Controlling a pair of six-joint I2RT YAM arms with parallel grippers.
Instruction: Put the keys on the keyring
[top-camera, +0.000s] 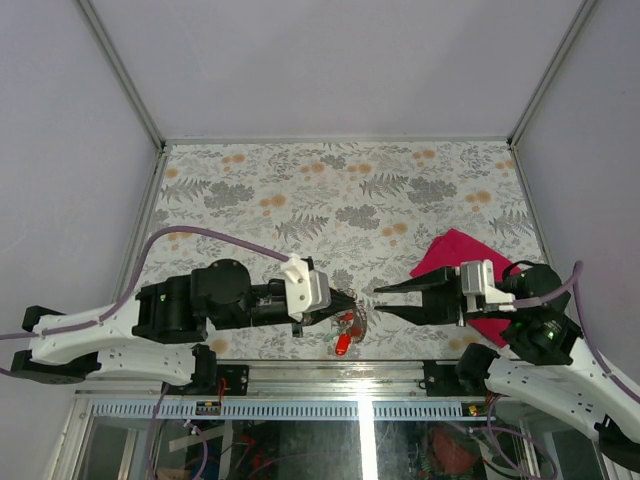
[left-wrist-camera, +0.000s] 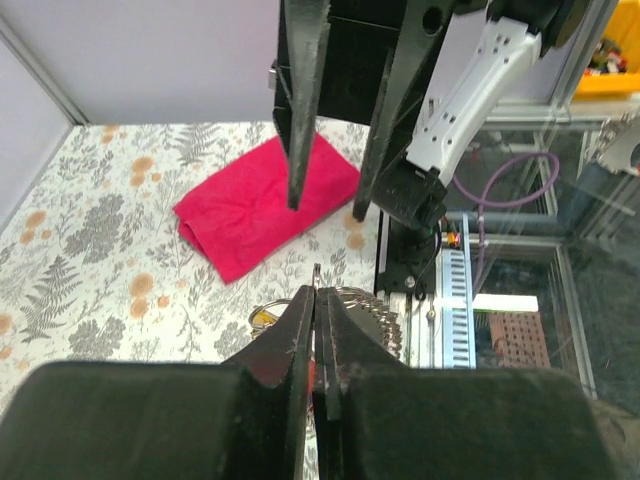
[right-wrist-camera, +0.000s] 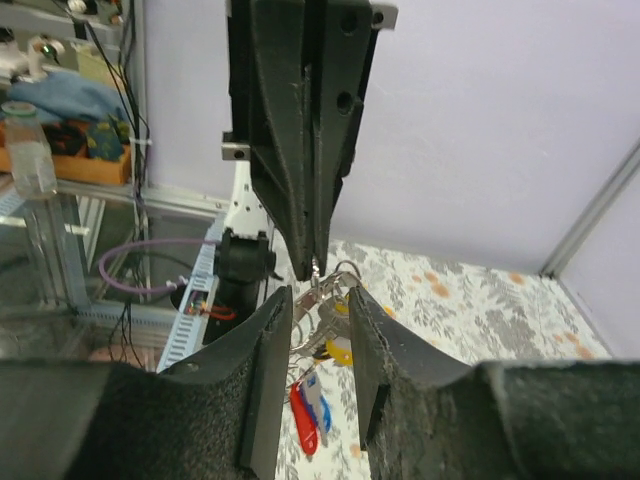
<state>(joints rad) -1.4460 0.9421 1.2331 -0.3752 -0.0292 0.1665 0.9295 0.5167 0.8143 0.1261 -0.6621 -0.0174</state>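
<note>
Left tool (top-camera: 345, 303) clenched on keyring (right-wrist-camera: 338, 282), holds it above near edge of counter (top-camera: 300, 190), so ring is free in air for threading. Keys (right-wrist-camera: 306, 412) with red, blue, yellow heads hang under ring; seem already on it, cannot confirm. Right tool (top-camera: 378, 299) released, jaws spread, tips just right of ring, probably to steady it. Cloth (top-camera: 450, 250) at right under right arm, no role.

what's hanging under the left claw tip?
The keyring, pinched in the shut left claw, with a red key and a yellow key dangling below. A blue key shows beside the red one, between the open right claw's fingers; no black one shows.
</note>
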